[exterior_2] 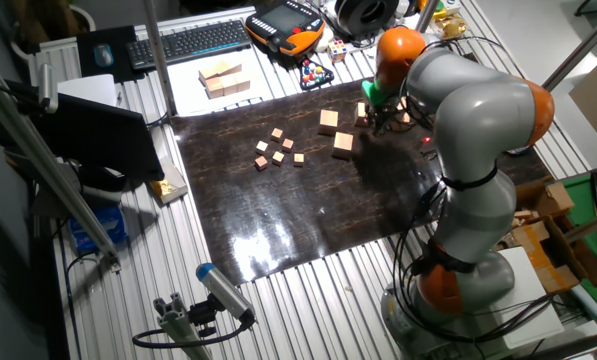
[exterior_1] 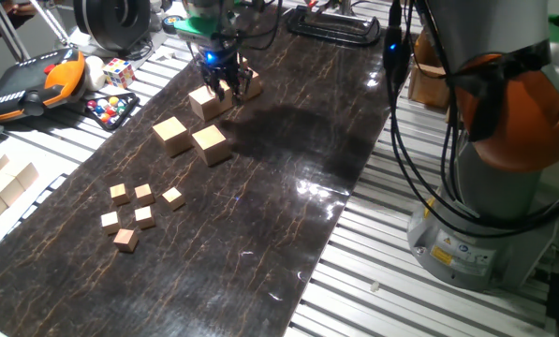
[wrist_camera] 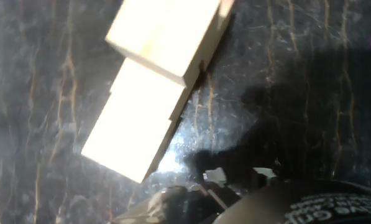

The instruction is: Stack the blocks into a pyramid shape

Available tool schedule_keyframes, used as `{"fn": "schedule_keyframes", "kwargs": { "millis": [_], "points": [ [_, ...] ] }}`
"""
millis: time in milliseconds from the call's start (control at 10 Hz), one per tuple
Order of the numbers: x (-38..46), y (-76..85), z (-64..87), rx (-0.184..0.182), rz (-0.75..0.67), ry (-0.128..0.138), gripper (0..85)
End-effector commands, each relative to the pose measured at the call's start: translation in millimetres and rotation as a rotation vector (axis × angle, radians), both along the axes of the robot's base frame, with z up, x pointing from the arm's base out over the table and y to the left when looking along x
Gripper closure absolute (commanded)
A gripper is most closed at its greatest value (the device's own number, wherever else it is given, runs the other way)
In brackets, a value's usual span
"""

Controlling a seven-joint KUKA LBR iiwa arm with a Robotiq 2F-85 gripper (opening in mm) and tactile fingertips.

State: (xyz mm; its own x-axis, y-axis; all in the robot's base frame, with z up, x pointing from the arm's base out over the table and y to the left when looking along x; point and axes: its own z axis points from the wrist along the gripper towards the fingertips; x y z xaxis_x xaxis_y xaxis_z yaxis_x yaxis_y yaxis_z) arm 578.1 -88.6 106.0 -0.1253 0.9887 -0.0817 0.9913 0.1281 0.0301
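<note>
Hovering low over the dark mat (exterior_1: 288, 187), the gripper (exterior_1: 225, 86) sits just above a cluster of blocks (exterior_1: 207, 101) near the mat's far edge; its fingers are partly open. Two more blocks (exterior_1: 171, 135) (exterior_1: 210, 143) lie apart toward the mat's middle, nearer than the cluster, with six small cubes (exterior_1: 143, 193) nearer still

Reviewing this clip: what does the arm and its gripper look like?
The arm is bulky, rounded light-grey segments with orange joint rings, black cables trailing near its base. The gripper is small and dark with two fingers, a blue light glowing just above it.
</note>
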Motion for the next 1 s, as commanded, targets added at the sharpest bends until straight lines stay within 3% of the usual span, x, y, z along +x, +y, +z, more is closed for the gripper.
{"fn": "schedule_keyframes", "kwargs": {
  "millis": [0,100,400,600,900],
  "points": [
    [0.0,0.2,0.0,0.014,0.128,0.002,84.3],
    [0.0,0.2,0.0,0.030,0.243,0.005,84.3],
    [-0.3,1.3,-0.1,0.059,0.580,0.063,84.3],
    [-0.4,15.9,1.3,0.072,0.678,0.074,84.3],
    [1.1,41.4,7.2,0.064,0.762,0.087,84.3]
  ]
}}
